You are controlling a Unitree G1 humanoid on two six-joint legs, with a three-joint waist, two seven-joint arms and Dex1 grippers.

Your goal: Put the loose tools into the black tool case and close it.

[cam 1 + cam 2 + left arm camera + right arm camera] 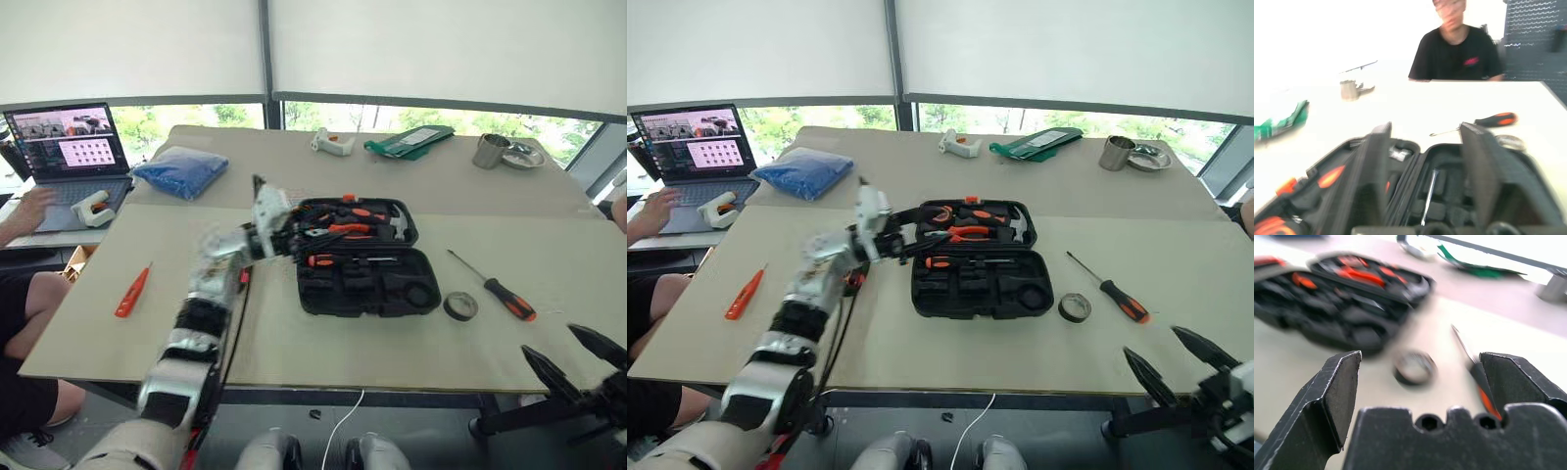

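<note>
The black tool case (358, 284) lies open mid-table, with orange-handled tools in its recesses. One orange-and-black screwdriver (338, 260) rests in its near half. My left gripper (297, 238) hovers at the case's left end, open, with nothing between its fingers (1371, 181). A small all-orange screwdriver (132, 291) lies far left on the table. Right of the case sit a dark tape roll (460, 305) and another orange-and-black screwdriver (495, 287). My right gripper (551, 341) is open and empty off the table's near right corner, facing the tape roll (1414, 367).
At the back stand a blue bag (181, 168), a white glue gun (333, 144), a green packet (411, 140) and a metal cup (490, 150). On the left a person's hand (29, 211) rests by a laptop (69, 147). A person in black (1457, 54) sits to the right.
</note>
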